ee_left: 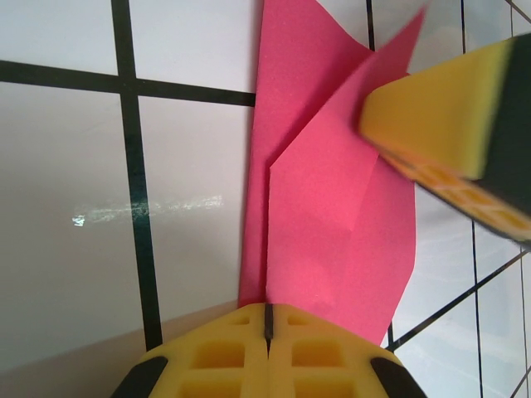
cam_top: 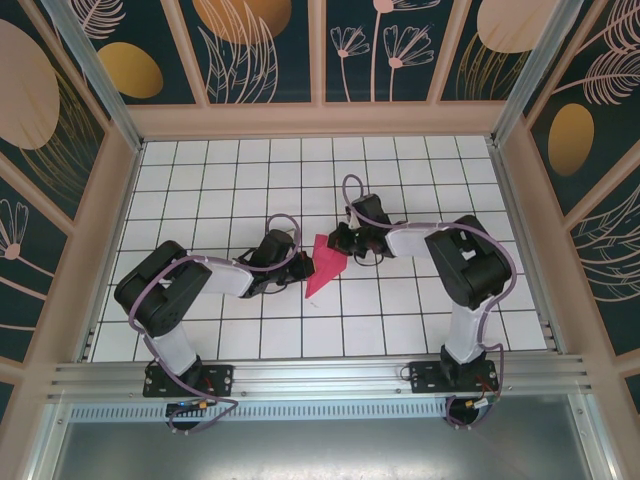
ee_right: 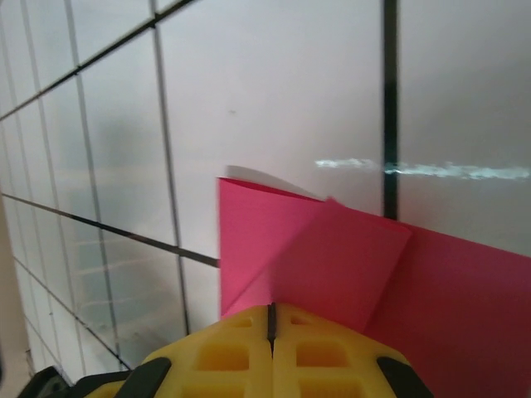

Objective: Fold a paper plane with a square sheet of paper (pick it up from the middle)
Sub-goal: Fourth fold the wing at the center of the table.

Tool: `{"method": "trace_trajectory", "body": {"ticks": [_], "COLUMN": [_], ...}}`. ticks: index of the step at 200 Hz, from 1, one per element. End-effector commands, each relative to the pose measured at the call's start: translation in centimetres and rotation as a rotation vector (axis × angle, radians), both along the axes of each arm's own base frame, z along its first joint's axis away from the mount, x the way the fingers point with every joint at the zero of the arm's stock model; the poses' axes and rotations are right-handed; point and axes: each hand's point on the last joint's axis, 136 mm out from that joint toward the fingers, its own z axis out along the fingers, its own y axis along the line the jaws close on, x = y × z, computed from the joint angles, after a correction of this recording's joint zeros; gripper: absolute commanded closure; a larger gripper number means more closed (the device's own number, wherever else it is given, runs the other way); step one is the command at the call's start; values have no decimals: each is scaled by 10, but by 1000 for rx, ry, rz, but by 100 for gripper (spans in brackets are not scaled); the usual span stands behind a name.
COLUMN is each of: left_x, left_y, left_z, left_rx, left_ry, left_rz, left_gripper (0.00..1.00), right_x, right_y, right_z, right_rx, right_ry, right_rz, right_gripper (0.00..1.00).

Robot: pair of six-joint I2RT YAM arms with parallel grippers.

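Note:
The square sheet of paper is magenta-pink and lies on the tiled floor between my two grippers. It is folded into a narrow wedge, the rough form of the paper plane, with its point toward the near side. My left gripper is shut, and its tips sit on the paper's left edge where a fold line meets them. My right gripper is shut too, with its tips on a folded flap of the paper. One right finger shows over that flap. The right gripper pinches the paper; I cannot tell whether the left gripper does.
The white floor has a black grid. Dark patterned walls stand at the left, right and back. A metal rail carries both arm bases at the near edge. Both arms crowd the middle.

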Motion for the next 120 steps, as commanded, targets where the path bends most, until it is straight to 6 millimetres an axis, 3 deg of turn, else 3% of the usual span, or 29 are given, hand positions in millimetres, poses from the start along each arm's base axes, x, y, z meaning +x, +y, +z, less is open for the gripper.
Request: {"method": "trace_trajectory", "body": {"ticks": [1,24,57,75,120], "left_x": [-28,-30,-30,-30,-29], "left_y": [35,36,37,36,35], "left_z": [-58,-60,-61,-60,-58], "left_rx": [199,204,208,206,201], "left_ry": [144,149,151,149,148], "left_rz": [13,10,11,9,8], "left_gripper": [100,100,100,100,100], "right_x": [1,0,23,31,32], "right_y": [-8,-4,-5,-7,-10], "right_z": [-20,-22,30,47,34], "right_rx": [-75,-65,-9,19,17], "right_ry": [25,49,-48,-77,-46], "right_rz": [-13,1,-12,-16,-14], "right_gripper": [93,92,92,92,92]}}
